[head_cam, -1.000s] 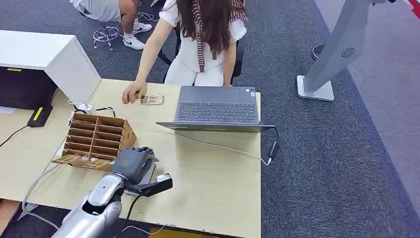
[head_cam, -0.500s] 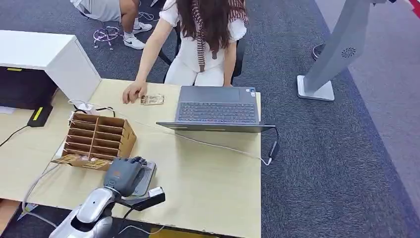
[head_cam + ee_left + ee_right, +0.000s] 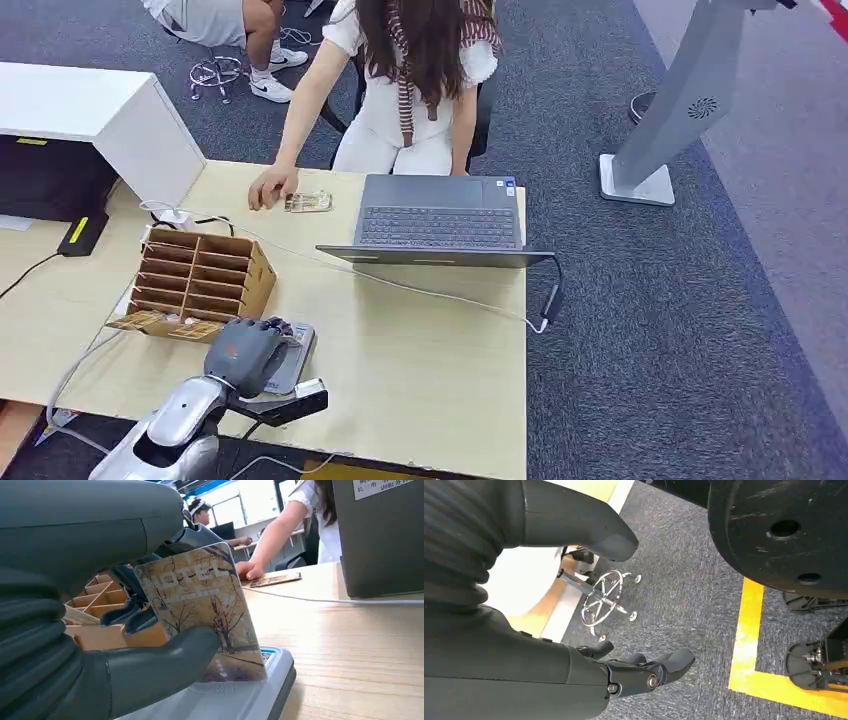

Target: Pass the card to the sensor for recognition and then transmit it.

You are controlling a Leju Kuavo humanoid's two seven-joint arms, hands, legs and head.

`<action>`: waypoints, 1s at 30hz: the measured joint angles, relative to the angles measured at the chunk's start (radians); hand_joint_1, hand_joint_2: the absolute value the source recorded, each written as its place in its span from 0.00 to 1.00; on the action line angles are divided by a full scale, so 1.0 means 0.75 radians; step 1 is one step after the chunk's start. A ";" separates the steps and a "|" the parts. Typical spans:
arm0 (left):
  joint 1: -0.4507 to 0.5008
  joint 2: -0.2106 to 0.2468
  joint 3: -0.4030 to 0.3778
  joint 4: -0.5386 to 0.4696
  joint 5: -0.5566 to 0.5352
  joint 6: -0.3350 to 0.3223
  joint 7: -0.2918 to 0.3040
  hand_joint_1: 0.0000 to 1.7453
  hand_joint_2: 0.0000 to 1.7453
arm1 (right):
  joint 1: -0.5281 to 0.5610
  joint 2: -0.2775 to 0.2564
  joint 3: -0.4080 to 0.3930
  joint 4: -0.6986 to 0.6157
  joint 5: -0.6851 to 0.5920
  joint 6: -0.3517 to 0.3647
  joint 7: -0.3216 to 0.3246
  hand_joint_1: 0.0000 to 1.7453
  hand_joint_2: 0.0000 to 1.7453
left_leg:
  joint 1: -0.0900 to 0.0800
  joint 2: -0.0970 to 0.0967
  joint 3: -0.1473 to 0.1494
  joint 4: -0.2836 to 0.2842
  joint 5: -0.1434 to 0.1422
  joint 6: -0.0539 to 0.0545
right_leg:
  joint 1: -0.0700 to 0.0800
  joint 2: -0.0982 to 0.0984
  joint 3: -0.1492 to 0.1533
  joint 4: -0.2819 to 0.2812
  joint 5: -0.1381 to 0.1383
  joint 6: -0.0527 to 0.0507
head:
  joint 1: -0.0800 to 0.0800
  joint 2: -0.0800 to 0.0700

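1. One card (image 3: 202, 612), printed with bare trees, held upright by the left hand (image 3: 245, 352) between thumb (image 3: 165, 667) and fingers, its lower edge on the grey sensor (image 3: 235, 700).
2. One right hand (image 3: 574, 645), hanging over carpet, fingers loosely apart, holding nothing.
3. One cardboard organizer (image 3: 200, 280) just behind the sensor; a laptop (image 3: 437, 218) farther back.

Silver arm (image 3: 170, 425), dark grey fingers (image 3: 262, 340)

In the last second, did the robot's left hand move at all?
Yes. The left hand, holding the card, has drawn back toward the robot, away from the cardboard organizer, and now sits over the grey sensor.
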State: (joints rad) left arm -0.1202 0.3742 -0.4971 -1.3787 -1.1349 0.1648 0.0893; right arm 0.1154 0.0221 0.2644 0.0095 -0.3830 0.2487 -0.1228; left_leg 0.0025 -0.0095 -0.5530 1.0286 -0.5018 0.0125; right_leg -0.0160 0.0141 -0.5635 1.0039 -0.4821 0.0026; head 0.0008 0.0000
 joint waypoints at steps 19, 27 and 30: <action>-0.057 -0.005 -0.001 0.024 0.013 0.072 0.000 1.00 1.00 | -0.004 0.001 0.004 0.000 -0.006 -0.002 0.003 0.00 1.00 | 0.000 0.000 0.001 0.000 0.001 -0.001 | 0.000 0.000 -0.001 0.000 0.001 -0.001 | -0.001 0.000; -0.211 -0.039 0.001 0.007 0.034 0.263 -0.023 1.00 1.00 | -0.004 0.001 0.023 0.000 -0.003 -0.005 -0.006 0.00 1.00 | 0.000 -0.002 -0.001 0.000 0.003 0.000 | 0.000 -0.001 -0.001 0.000 0.003 -0.002 | -0.001 0.000; -0.225 -0.044 0.001 0.007 0.034 0.264 -0.026 1.00 1.00 | -0.004 0.001 0.025 0.000 -0.003 -0.005 -0.006 0.00 1.00 | 0.000 -0.001 -0.001 0.000 0.003 0.000 | 0.000 -0.001 -0.002 0.000 0.002 -0.002 | -0.001 0.000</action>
State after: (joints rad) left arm -0.2888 0.3414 -0.4963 -1.3737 -1.1093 0.3632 0.0698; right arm 0.1126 0.0225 0.2834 0.0095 -0.3853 0.2453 -0.1274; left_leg 0.0024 -0.0103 -0.5538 1.0287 -0.4995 0.0123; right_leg -0.0159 0.0137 -0.5652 1.0039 -0.4803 0.0010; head 0.0004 0.0000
